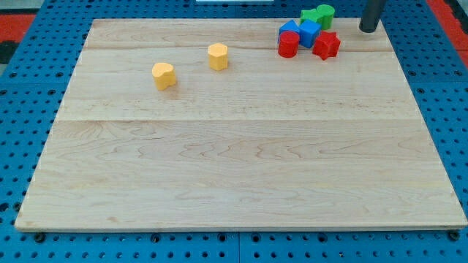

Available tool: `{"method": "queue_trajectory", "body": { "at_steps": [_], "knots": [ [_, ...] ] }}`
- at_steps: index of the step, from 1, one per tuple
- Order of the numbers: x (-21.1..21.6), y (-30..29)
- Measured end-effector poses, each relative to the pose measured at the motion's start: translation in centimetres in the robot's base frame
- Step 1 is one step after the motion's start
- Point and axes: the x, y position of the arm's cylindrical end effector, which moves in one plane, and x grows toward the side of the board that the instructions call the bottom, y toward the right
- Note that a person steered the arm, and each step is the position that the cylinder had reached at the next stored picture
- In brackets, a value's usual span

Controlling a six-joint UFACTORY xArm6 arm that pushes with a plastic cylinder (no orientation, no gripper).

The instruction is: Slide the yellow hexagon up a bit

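Far right on the wooden tabletop (241,168), my tip (367,30) grasps nothing; the yellow hexagon block (218,56), seemingly six-sided, lies well left and slightly nearer.

Two yellow blocks (218,56), two red (288,44), two blue (309,33), two green (325,14)

No text, label, brand, number or sign can be read anywhere in the camera view. The pale wooden surface (241,168) shows only its grain and the seams between its planks, the small coloured blocks on it have plain unmarked faces, and the blue perforated base (22,95) around it carries nothing but rows of round holes.
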Motion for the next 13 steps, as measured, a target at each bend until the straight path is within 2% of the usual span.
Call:
{"method": "queue_trajectory", "body": {
  "at_steps": [1,2,9,10,11,12,13],
  "knots": [
    [7.4,2.1],
    [12.4,1.0],
    [17.9,0.9],
    [18.7,-0.6],
    [22.4,-12.2],
    [22.5,-21.2],
    [15.8,-22.3]
  ]
}}
